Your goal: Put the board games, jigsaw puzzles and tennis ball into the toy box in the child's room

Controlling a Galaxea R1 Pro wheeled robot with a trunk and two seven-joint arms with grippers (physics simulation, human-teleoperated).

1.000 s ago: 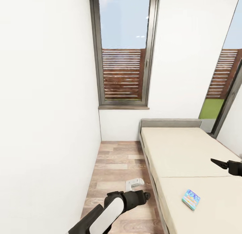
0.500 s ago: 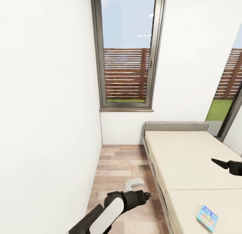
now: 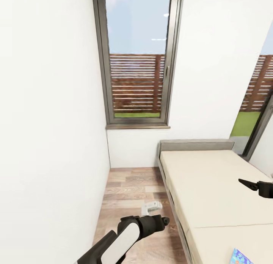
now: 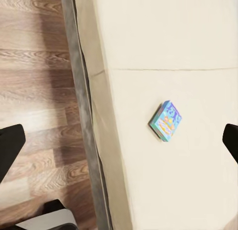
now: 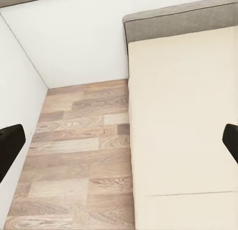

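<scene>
Both end effectors are seen spread wide, fingers [image 4: 11,145] apart, nothing grasped. A board game [image 4: 166,120] is shown whole on the bed [image 4: 163,41], near its floor-side edge; from the head, merely its corner [image 3: 242,257] is caught.

A: Quick tally, what's on show?
B: One board game [image 4: 166,120] lying on one bed [image 3: 212,188]. Two windows [image 3: 137,59] over the wood floor [image 3: 129,192].
A: Arms?
B: Two, one tool each: left [image 3: 151,207], right [image 3: 246,183].
</scene>
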